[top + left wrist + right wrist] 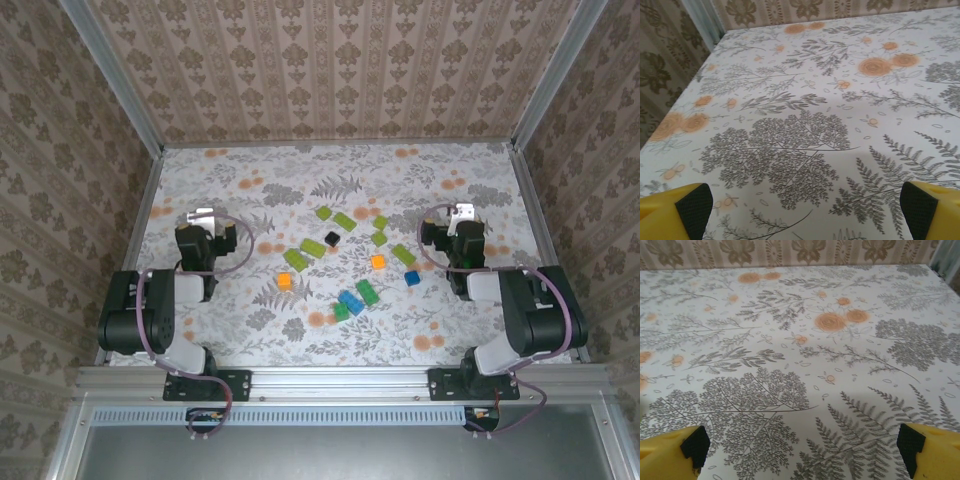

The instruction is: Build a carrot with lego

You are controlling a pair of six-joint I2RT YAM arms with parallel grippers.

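Observation:
The lego lies loose in the middle of the table. Several lime-green bricks (312, 247) sit toward the back around one black brick (332, 238). Two orange bricks (378, 262) (284, 282) lie apart nearer the front. A blue brick (350, 301) touches dark green bricks (367, 292). The carrot is out of view. My left gripper (203, 215) (802, 210) stands open over bare table, left of the bricks. My right gripper (462, 212) (802, 447) stands open to their right, nothing between its fingers.
A small blue brick (411, 278) lies alone near the right arm. Patterned walls with metal posts (120, 90) close the table on three sides. The flowered table cover (805, 100) stretches bare ahead of both wrists toward the back wall.

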